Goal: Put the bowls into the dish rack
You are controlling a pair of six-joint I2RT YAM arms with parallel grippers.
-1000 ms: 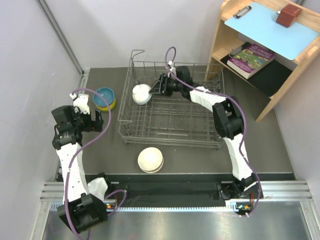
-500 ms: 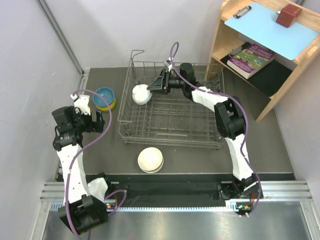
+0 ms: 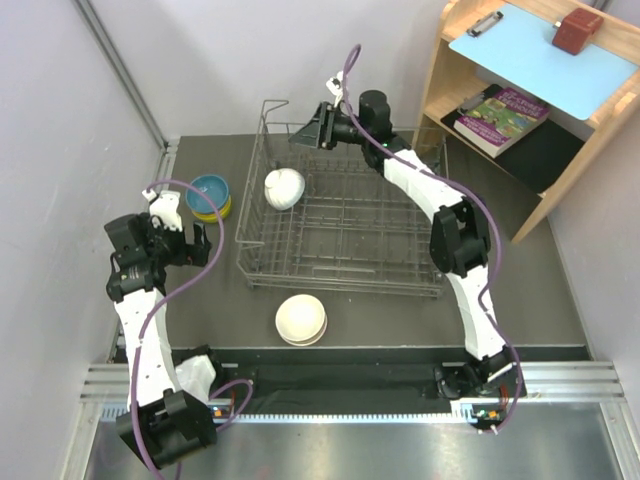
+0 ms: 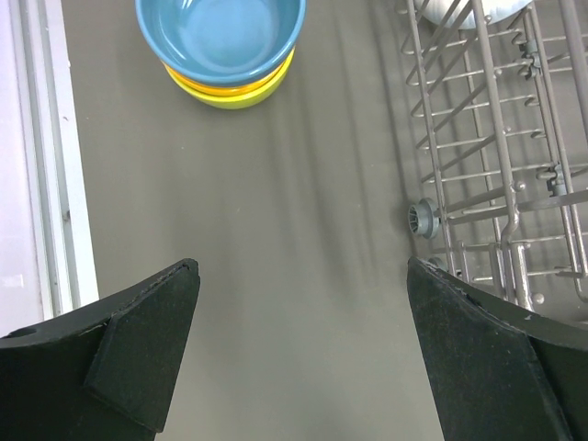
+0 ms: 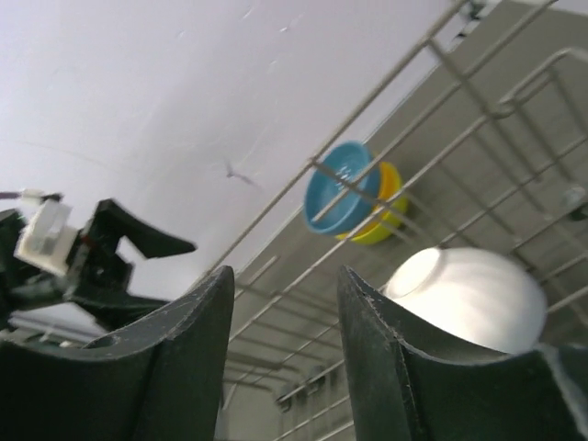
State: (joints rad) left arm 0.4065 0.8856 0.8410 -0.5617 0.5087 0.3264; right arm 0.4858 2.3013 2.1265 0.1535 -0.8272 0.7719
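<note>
**A:** Where is the right gripper [image 3: 306,135]?

**B:** Top centre of the overhead view, over the far rim of the rack [image 3: 340,235], with its fingertips pointing to the frame's left. In its own camera the two fingers stand apart with only wall and wire between them, so it is released and carries nothing.

**A:** And the white bowl [image 3: 283,187]?

**B:** Inside the rack, in its upper-left part in the overhead view. It is tilted among the wires with its rounded outside showing. It sits just below the right gripper in the frame, clear of the fingers. The right wrist view has it at lower right.

**A:** What about the left gripper [image 4: 300,276]?

**B:** It is at the left of the overhead view, over the table [image 4: 276,202], between the frame's left edge and the rack. Its fingers are spread wide and hold nothing.

**A:** And the other bowls?

**B:** Three sit nested on the table at upper left, just beside the rack's left side: the blue bowl [image 4: 220,32] on top, the orange bowl [image 4: 197,85] under it and the yellow-green bowl [image 4: 234,99] at the bottom. The beige bowls [image 3: 301,319] are stacked at lower centre, on the table just outside the rack's near side.

**A:** Anything else in view?

**B:** A wooden shelf [image 3: 438,78] at upper right, well apart from the bowls.
</note>
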